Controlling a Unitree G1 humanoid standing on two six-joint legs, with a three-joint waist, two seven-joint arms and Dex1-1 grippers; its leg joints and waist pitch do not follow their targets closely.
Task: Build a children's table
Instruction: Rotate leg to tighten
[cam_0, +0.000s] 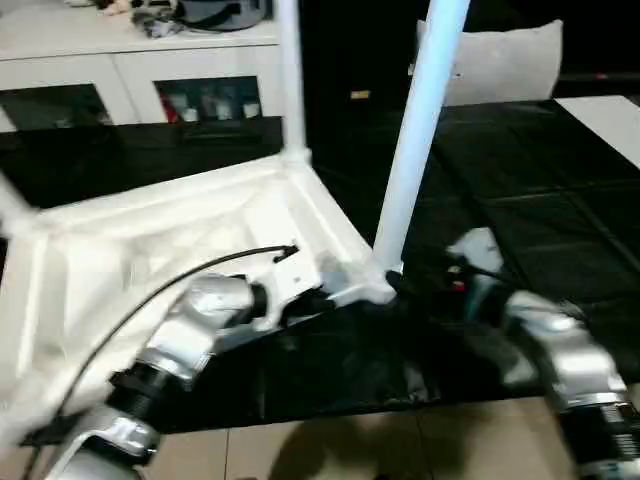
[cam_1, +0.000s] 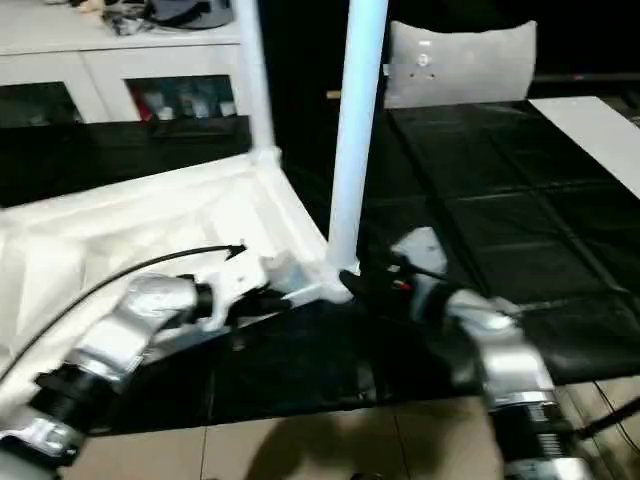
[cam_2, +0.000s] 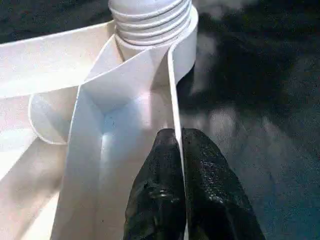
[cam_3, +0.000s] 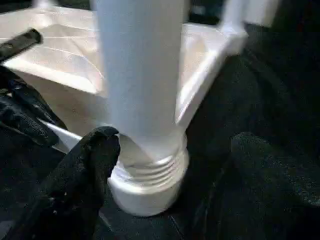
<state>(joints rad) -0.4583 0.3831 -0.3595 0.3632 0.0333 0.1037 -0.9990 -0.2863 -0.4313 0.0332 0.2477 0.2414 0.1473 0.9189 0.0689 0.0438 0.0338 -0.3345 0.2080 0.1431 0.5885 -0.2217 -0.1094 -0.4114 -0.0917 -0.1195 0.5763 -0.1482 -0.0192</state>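
Nearest the robot, the left gripper (cam_2: 175, 165) is pinching the thin rim wall of the upturned table top (cam_0: 150, 250), its two black fingers pressed together with the white wall between them, just short of the near corner socket (cam_2: 150, 30). The right gripper (cam_3: 170, 165) is standing with its jaws spread wide on either side of the base of the near leg (cam_0: 415, 130), one finger (cam_3: 85, 170) close beside the threaded collar and the other well clear, so it is gripping nothing.

The table top is lying underside up on the black surface (cam_0: 520, 200), ribs showing. The near leg is rising upright out of the corner socket, long axis vertical, with thread rings showing above the socket, so it looks not fully screwed home. It stands directly ahead of the right gripper, which is the nearer one to it; the coming move probably means closing round that leg and turning it while the left holds the top against twisting.

Beyond the near leg, a second leg (cam_0: 290, 70) is standing upright at the far corner. Farther behind, a white cabinet (cam_0: 130, 70) is lining the wall.
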